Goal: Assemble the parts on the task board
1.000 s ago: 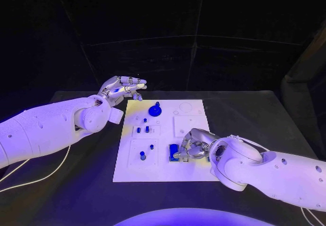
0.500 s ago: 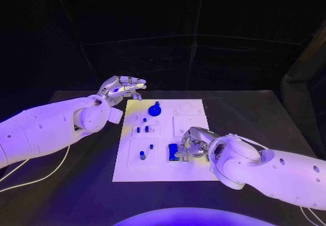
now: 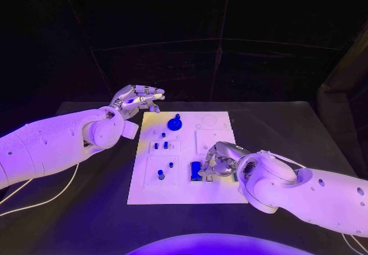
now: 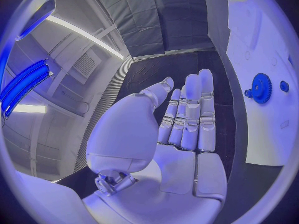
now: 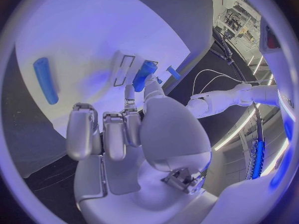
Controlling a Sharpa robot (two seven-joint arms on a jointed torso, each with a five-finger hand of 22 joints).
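Task board (image 3: 187, 192): white plate, table centre.
Blue gear (image 3: 175, 125): board, 12 o'clock end.
Right hand (image 3: 218, 163): board, 4 o'clock; fingers beside blue block (image 3: 195, 171).
Left hand (image 3: 136, 100): off board, 10 o'clock corner; fingers apart, holding nothing.

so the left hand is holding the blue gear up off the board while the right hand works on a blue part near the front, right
Not quite: the left hand holds nothing. In the left wrist view its fingers are straight and bare, and the blue gear sits on the task board, apart from that hand. The rest stands: the right hand has its fingers at a blue part near the board's front.
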